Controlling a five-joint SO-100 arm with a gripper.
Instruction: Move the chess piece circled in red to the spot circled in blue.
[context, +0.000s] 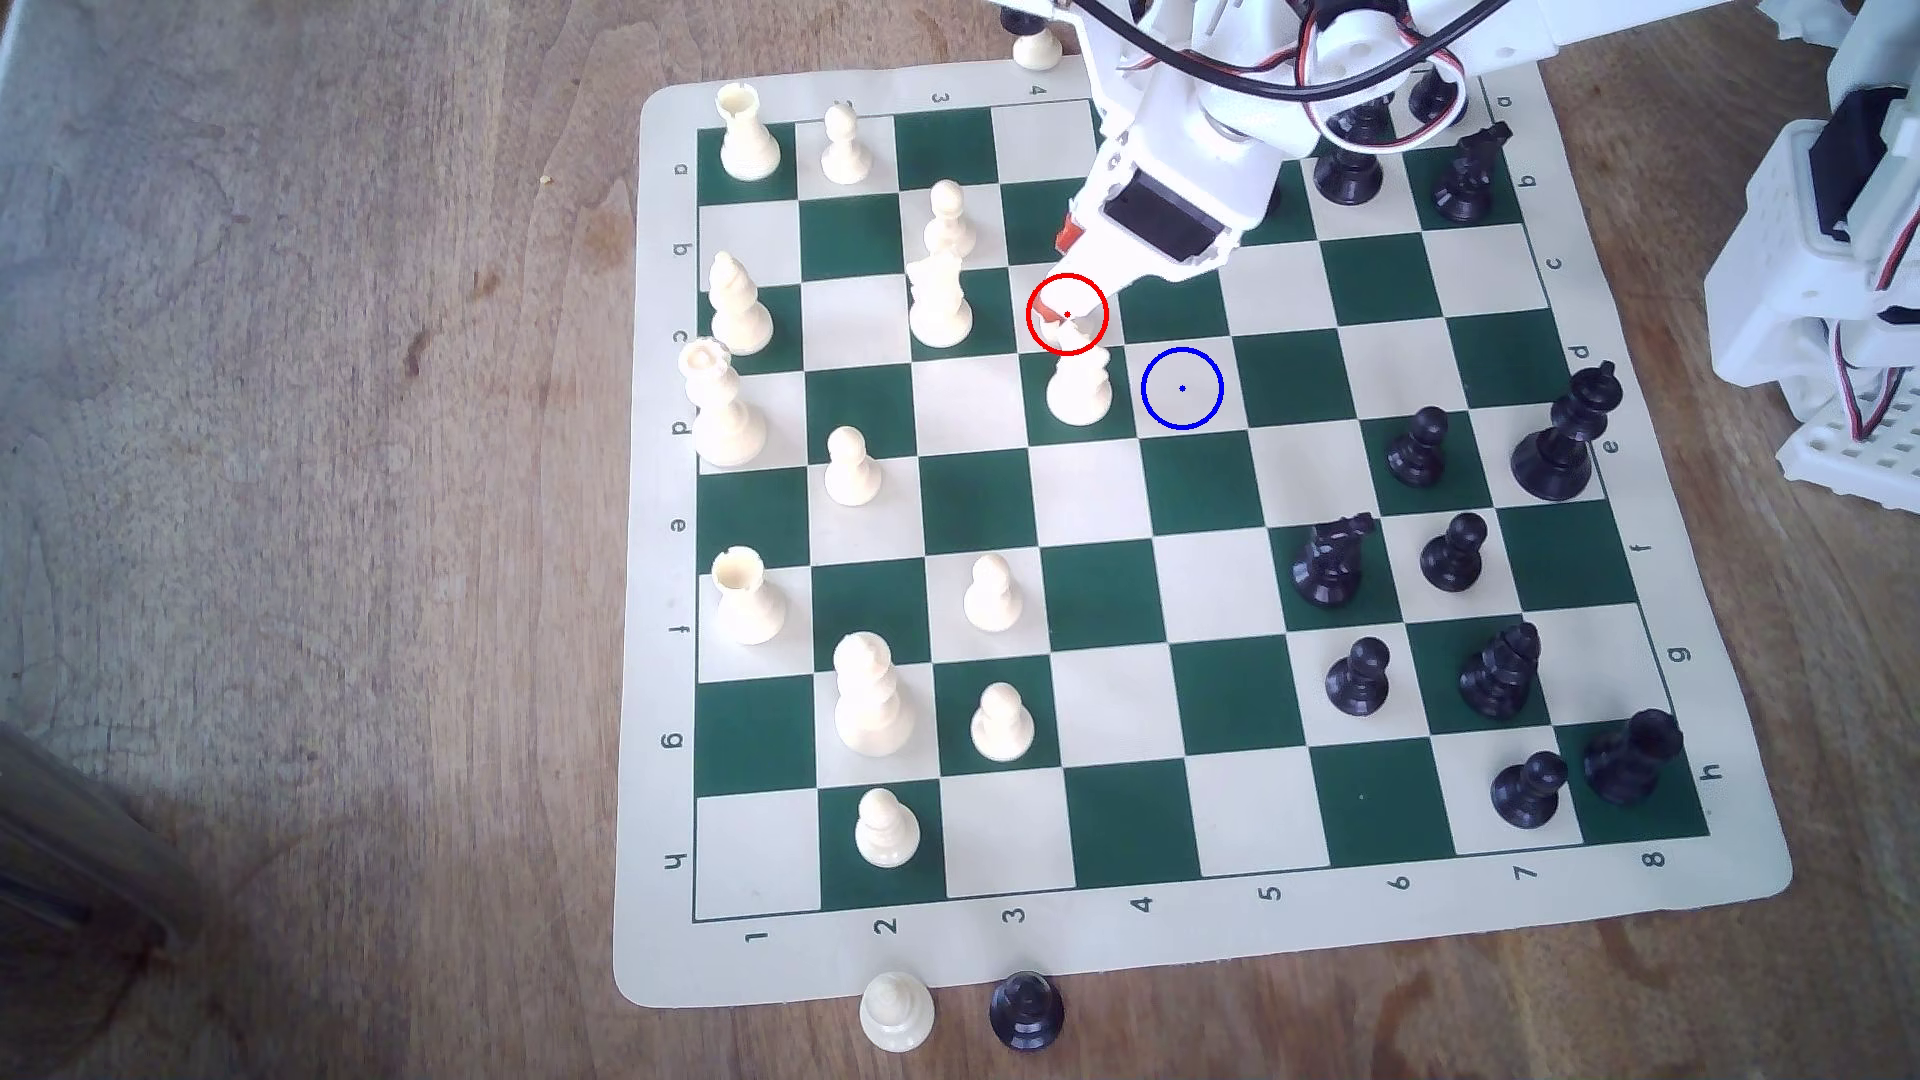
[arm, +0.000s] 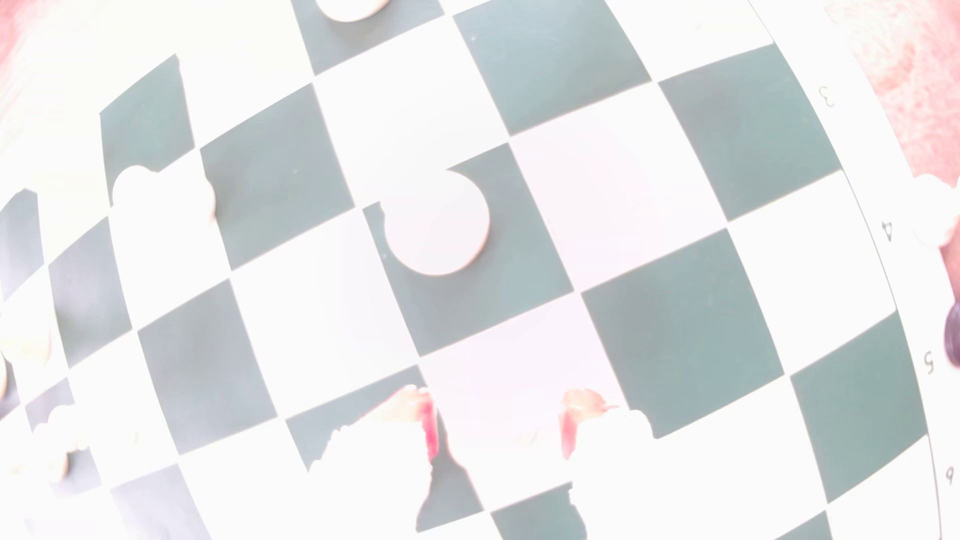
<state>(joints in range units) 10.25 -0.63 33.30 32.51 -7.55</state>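
Plastic and light, the small cream-white pawn (context: 1077, 386) looked slippery; I judged its narrow neck the best hold. My end effector (context: 1067, 324) hovered above, fingers apart.

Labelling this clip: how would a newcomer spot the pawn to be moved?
On the chessboard, find the blue-ringed square. The cream pawn stands on the green square beside it, on the exterior view's left. Only its head lies under the gripper.
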